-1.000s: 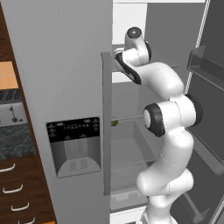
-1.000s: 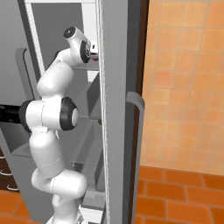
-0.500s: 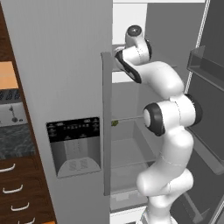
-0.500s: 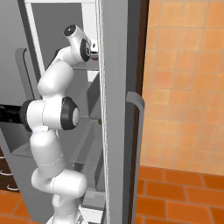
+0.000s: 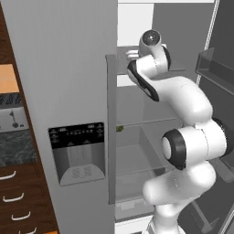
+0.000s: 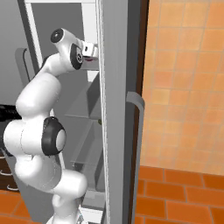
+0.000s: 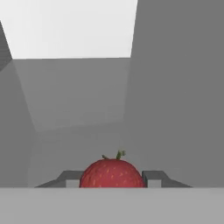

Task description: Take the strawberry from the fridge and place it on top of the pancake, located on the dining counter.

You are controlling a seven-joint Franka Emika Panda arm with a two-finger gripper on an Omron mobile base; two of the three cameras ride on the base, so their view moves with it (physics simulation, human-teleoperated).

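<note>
now, gripper (image 7: 112,180) clamped on strawberry (image 7: 112,173) — inside fridge (image 5: 64,82)

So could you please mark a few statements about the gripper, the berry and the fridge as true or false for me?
1. The small dark-red strawberry sits between the fingertips of the gripper. True.
2. The gripper is wide open and away from the berry. False: it is shut on the strawberry.
3. The white arm reaches into the tall grey fridge, up at an upper shelf. True.
4. The fridge's right-hand door is closed. False: it stands open, and the shelves inside show.
5. The black water-dispenser panel is on the closed left door. True.
6. The strawberry lies on a stack of pancakes. False: it is inside the fridge, in the gripper.
</note>
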